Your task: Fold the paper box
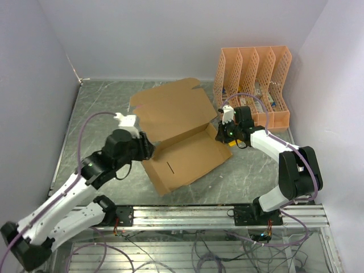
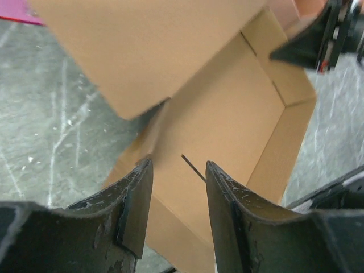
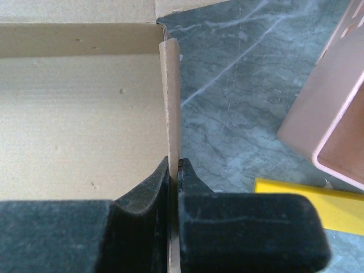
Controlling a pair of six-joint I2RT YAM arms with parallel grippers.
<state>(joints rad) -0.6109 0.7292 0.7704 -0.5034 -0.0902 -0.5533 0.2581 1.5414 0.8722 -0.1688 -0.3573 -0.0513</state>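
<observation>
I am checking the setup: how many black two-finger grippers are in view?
2. The left gripper hovers open at the brown cardboard box's left end; the right gripper is shut on its right wall.

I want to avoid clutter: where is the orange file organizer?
Top view: the orange file organizer stands at the table's far right, just behind the right hand that grips the paper box's right wall.

The paper box (image 1: 185, 151), brown corrugated cardboard, sits half-folded and skewed mid-table (image 1: 102, 108): a shallow tray with raised walls, its lid panel open toward the far edge.
</observation>
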